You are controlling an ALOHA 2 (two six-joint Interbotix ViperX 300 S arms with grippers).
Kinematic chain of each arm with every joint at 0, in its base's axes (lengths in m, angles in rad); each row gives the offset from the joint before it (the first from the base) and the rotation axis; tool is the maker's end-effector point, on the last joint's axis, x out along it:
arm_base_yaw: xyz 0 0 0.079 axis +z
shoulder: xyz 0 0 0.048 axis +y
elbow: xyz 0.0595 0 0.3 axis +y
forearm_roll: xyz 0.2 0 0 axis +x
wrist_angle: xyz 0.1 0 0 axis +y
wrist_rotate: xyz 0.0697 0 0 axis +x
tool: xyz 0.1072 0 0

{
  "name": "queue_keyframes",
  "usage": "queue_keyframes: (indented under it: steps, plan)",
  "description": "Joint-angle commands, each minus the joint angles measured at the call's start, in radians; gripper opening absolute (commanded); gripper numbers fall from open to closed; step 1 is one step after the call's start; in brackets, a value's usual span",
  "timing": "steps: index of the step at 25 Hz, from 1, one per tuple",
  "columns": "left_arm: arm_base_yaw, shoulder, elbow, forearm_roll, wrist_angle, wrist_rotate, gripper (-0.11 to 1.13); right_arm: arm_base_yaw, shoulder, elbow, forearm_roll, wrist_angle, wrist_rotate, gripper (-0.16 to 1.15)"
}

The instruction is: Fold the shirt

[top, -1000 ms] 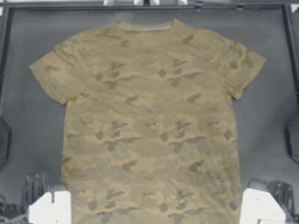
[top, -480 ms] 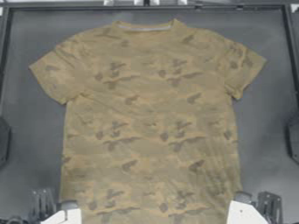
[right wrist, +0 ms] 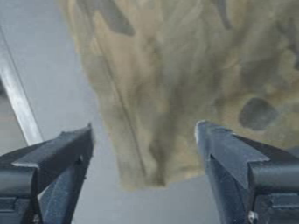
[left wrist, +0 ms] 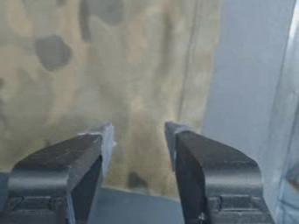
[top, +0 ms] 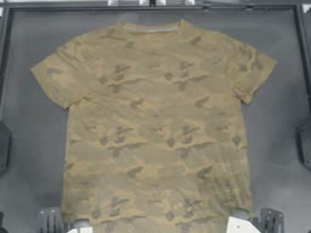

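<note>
Top view shows the shirt (top: pixel 155 123) spread flat at the table's (top: pixel 276 136) centre, collar at 12 o'clock. Left tool (left wrist: pixel 139 135) and right tool (right wrist: pixel 143 135), both apart, sit over the hem corners at 5 and 7 o'clock. Thin, limp cloth should bunch easily; pinch each corner's edge.

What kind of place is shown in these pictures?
Probably a robot test bench in a lab, not a home. The shirt lies flat on a dark table with a raised frame, and the left end effector and right end effector hover open at its hem corners.
</note>
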Motion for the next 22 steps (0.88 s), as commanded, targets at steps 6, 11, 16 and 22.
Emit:
queue_keyframes:
  steps: [6,11,16,22]
  plan:
    - [-0.015,0.035,-0.032,-0.041,-0.008,0.002,0.79,0.003,0.020,-0.011,0.003,-0.017,0.002,0.97]
    - [-0.015,0.054,-0.029,-0.043,-0.009,0.003,0.79,0.003,0.040,-0.011,0.005,-0.011,-0.002,0.97]
    - [-0.015,0.069,-0.026,-0.043,-0.008,0.003,0.79,0.003,0.058,-0.005,0.011,-0.006,0.000,0.97]
    - [-0.014,0.087,-0.021,-0.057,-0.005,0.006,0.76,0.003,0.091,-0.008,0.021,-0.006,-0.002,0.97]
